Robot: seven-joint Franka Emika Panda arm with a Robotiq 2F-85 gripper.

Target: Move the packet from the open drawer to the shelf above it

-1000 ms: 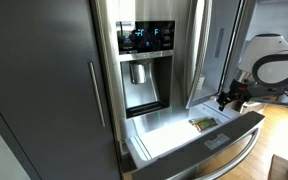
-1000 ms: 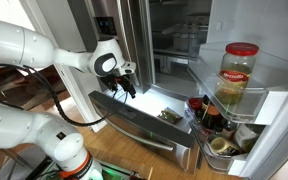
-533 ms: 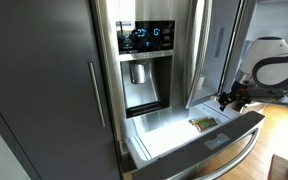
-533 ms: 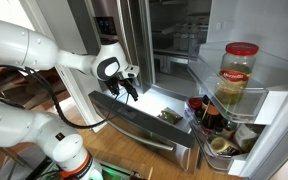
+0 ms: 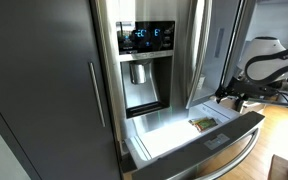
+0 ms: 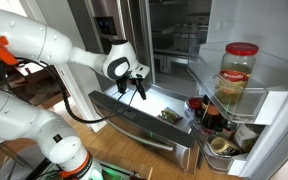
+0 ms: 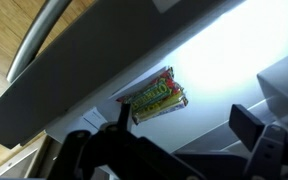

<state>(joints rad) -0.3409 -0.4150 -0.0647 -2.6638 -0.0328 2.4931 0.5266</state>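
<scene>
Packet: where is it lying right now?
The packet lies flat on the white floor of the open drawer, near its steel front, in both exterior views; in the wrist view it sits just beyond the open gripper.

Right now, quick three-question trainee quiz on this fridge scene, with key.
1. Where does the green-and-yellow packet lie? A) on the shelf above B) in the open drawer C) in the door bin
2. Fill in: in the wrist view, the Robotiq gripper has its jaws ____.
3. True or false: the gripper is gripping the packet.
Key: 1 B. 2 open, nothing between them. 3 false; it hangs above the drawer, apart from the packet.
</scene>
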